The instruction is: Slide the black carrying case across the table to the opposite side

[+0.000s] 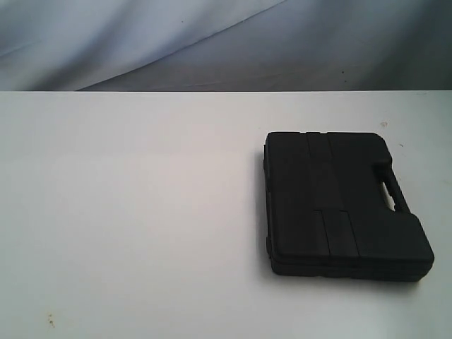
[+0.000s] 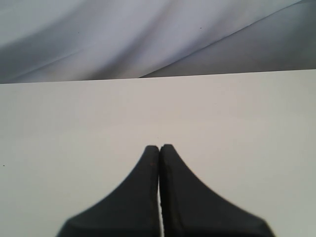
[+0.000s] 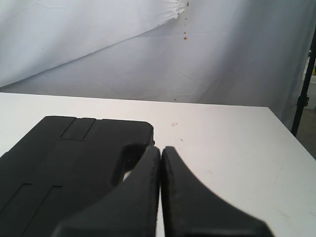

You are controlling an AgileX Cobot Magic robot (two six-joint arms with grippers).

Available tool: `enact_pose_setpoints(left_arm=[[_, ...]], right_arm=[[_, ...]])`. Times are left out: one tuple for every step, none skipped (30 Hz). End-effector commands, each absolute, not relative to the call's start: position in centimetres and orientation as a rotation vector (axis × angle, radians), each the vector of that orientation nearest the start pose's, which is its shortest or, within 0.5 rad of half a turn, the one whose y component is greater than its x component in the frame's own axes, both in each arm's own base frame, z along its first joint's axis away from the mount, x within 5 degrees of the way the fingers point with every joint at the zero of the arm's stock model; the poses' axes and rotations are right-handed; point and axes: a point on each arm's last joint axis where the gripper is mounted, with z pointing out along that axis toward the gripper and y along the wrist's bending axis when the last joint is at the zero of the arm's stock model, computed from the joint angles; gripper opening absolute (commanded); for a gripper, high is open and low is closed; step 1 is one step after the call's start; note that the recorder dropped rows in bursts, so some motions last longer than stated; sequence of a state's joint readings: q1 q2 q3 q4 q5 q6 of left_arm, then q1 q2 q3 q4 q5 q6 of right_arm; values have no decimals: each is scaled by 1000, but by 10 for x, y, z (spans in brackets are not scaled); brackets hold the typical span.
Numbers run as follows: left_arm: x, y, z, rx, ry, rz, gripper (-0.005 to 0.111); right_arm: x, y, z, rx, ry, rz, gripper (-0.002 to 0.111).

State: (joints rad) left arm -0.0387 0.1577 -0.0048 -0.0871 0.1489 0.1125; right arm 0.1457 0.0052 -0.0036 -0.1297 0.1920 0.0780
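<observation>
The black carrying case (image 1: 339,201) lies flat on the right half of the white table (image 1: 141,212), its handle cutout (image 1: 390,189) facing the right edge. Neither arm shows in the exterior view. In the right wrist view my right gripper (image 3: 161,148) is shut and empty, its tips just beside the case (image 3: 64,163), near the handle opening (image 3: 126,160). My left gripper (image 2: 159,146) is shut with nothing in it, over bare table (image 2: 74,128), and the case does not appear in that view.
A pale draped cloth (image 1: 212,42) hangs behind the table's far edge. A dark stand pole (image 3: 305,84) rises past the table's corner in the right wrist view. Small specks (image 1: 51,321) mark the tabletop at the front left.
</observation>
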Motion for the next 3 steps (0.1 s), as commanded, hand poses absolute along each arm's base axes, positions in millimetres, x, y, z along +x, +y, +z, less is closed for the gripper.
enact_pose_setpoints(left_arm=[[67,-4,192,61,1768,-21,0],[67,-4,192,61,1768,-21,0],[67,-4,192,61,1768,-21,0]], right_arm=[[56,6,196,-135,1668,53,0],[56,6,196,-135,1668,53,0],[56,6,196,-135,1668,53,0]])
